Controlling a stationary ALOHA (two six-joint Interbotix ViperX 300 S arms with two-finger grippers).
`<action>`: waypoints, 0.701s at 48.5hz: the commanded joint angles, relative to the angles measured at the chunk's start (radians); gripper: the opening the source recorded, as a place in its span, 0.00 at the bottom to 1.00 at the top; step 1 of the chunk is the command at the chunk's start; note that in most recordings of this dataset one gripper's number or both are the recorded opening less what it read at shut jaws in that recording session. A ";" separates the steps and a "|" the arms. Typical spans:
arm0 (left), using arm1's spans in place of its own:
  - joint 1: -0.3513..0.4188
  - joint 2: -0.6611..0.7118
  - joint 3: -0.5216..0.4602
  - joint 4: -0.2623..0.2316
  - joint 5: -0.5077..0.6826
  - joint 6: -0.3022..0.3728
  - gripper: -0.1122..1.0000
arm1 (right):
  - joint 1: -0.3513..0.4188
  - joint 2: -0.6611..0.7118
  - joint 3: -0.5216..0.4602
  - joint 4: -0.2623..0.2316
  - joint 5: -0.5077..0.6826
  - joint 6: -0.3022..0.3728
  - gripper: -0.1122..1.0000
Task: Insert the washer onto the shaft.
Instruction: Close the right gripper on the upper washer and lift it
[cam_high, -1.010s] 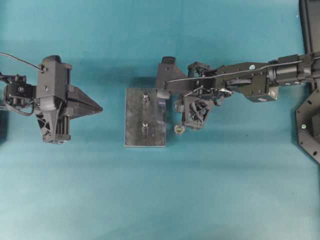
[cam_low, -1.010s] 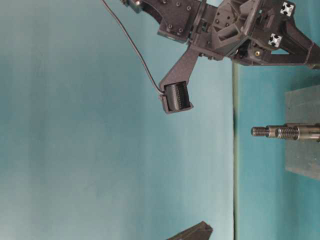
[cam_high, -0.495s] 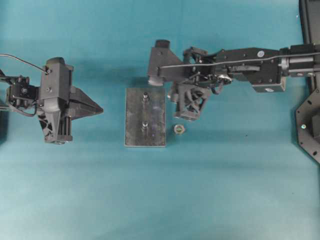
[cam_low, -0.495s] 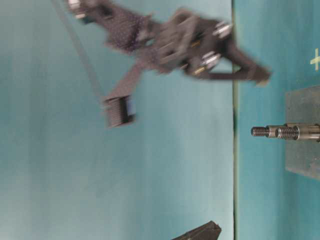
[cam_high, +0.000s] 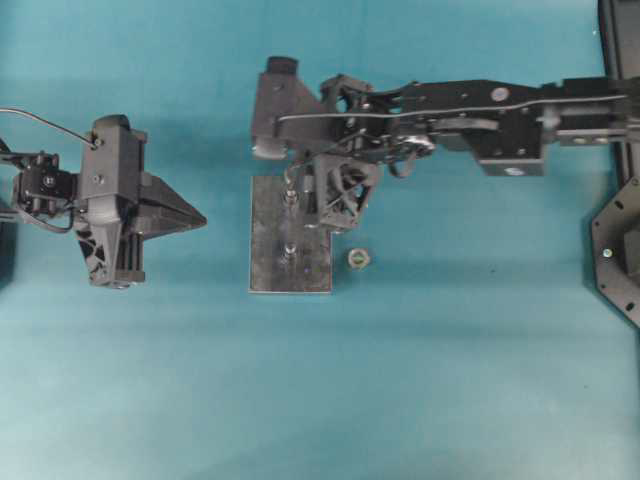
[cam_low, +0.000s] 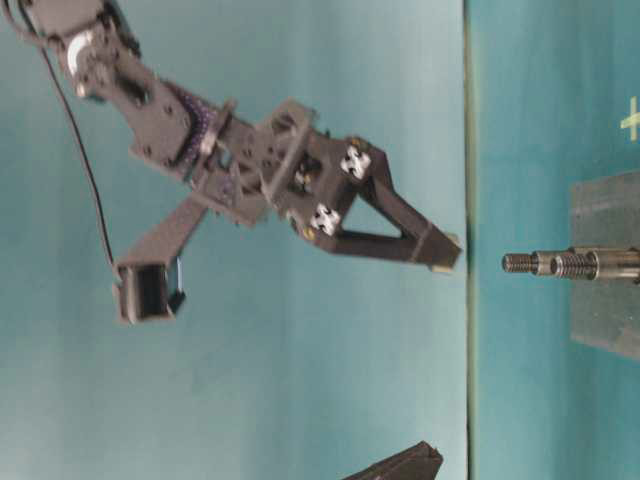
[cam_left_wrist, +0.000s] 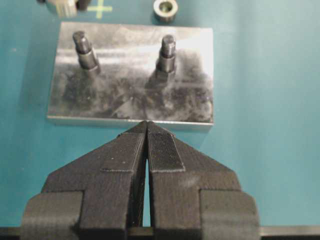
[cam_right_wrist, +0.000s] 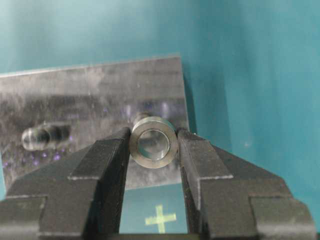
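In the right wrist view my right gripper (cam_right_wrist: 153, 134) is shut on the washer (cam_right_wrist: 153, 142), a steel ring gripped by its rim. It hangs over the grey metal plate (cam_right_wrist: 100, 95), just above the top of one shaft (cam_right_wrist: 142, 116). Overhead, the right gripper (cam_high: 303, 190) hovers at the plate's far shaft (cam_high: 290, 196), and the near shaft (cam_high: 288, 250) stands free. From table level the fingertips (cam_low: 445, 258) sit a short gap above the shaft ends (cam_low: 520, 263). My left gripper (cam_high: 200, 216) is shut and empty, left of the plate (cam_high: 270, 270).
A small metal nut (cam_high: 359, 258) lies on the teal mat just right of the plate, and is also seen past the plate as a nut (cam_left_wrist: 165, 10) in the left wrist view. A black fixture (cam_high: 620, 250) occupies the right edge.
The right arm has swung left, from the mat beyond the nut to over the plate's far shaft, with the washer in its fingers. The left arm has stayed put.
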 joint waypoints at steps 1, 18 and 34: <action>0.002 -0.005 -0.009 0.002 -0.008 0.002 0.10 | 0.018 0.000 -0.034 0.002 0.002 -0.012 0.40; -0.003 -0.005 -0.008 0.003 -0.009 0.000 0.10 | 0.014 0.049 -0.058 -0.018 0.005 -0.003 0.40; -0.014 -0.005 -0.003 0.002 -0.008 -0.006 0.10 | -0.006 0.057 -0.063 -0.032 0.032 -0.002 0.40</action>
